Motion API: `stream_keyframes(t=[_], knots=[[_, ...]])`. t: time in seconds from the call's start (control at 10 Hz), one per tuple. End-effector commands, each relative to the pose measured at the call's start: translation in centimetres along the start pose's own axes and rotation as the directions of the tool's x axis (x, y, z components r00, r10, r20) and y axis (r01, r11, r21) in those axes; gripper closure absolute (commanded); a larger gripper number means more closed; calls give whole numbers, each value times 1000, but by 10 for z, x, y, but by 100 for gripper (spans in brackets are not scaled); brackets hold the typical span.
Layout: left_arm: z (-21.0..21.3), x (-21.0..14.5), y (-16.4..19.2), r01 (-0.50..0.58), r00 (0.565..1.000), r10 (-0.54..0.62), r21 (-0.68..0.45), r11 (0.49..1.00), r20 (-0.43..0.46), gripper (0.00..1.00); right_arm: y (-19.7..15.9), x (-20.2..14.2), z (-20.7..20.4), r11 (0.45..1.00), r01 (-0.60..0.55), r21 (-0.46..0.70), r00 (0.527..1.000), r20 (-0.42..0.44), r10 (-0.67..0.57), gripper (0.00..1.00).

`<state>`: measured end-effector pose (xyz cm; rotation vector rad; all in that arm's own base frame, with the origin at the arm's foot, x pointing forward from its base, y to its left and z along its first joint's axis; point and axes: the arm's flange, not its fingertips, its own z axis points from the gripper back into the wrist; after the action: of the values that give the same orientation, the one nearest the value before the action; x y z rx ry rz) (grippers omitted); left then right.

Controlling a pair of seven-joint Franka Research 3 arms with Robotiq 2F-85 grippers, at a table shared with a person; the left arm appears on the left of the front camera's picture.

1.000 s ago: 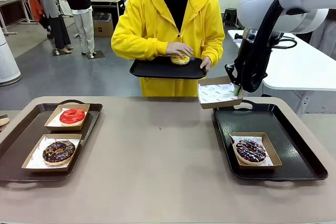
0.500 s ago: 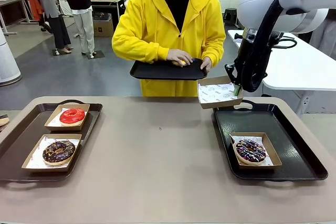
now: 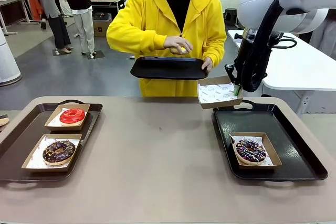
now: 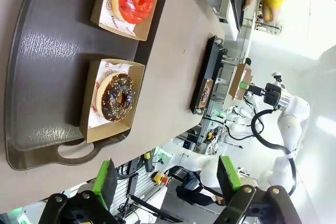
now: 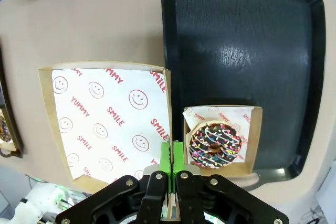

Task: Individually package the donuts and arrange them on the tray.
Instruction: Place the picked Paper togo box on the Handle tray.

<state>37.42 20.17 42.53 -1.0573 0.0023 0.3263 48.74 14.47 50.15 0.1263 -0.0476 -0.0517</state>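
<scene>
My right gripper (image 3: pixel 238 89) is shut on the rim of an empty paper-lined box (image 3: pixel 215 93), held in the air above the right tray's far-left corner. In the right wrist view the gripper (image 5: pixel 171 153) pinches that box (image 5: pixel 105 121) at its edge. Behind it, a person's hand holds a yellow-iced donut (image 3: pixel 179 49) above a hand-held black tray (image 3: pixel 168 68). The sprinkled dark donut (image 3: pixel 250 150) lies boxed on the right tray (image 3: pixel 286 129). The red donut (image 3: pixel 72 115) and chocolate donut (image 3: pixel 58 151) lie boxed on the left tray (image 3: pixel 21 135). My left gripper (image 4: pixel 167 169) hangs open off to the side of that tray.
The brown tabletop (image 3: pixel 157 150) between the two trays is bare. A white table (image 3: pixel 299 66) stands behind my right arm. Other people stand far off at the back left.
The person's hand has lifted the yellow donut off the hand-held tray. Both grippers and the boxed donuts have stayed where they were.
</scene>
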Motion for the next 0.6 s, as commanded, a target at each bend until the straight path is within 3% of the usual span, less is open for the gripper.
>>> stream_keyframes(t=[0.0,0.5], knots=[[2,-3,1,5,1000,-5,17,1000,9,0,0,-1,0,1000,0,0,1000,-1,0,100],[2,-3,1,5,1000,-5,17,1000,9,0,0,-1,0,1000,0,0,1000,-1,0,100]])
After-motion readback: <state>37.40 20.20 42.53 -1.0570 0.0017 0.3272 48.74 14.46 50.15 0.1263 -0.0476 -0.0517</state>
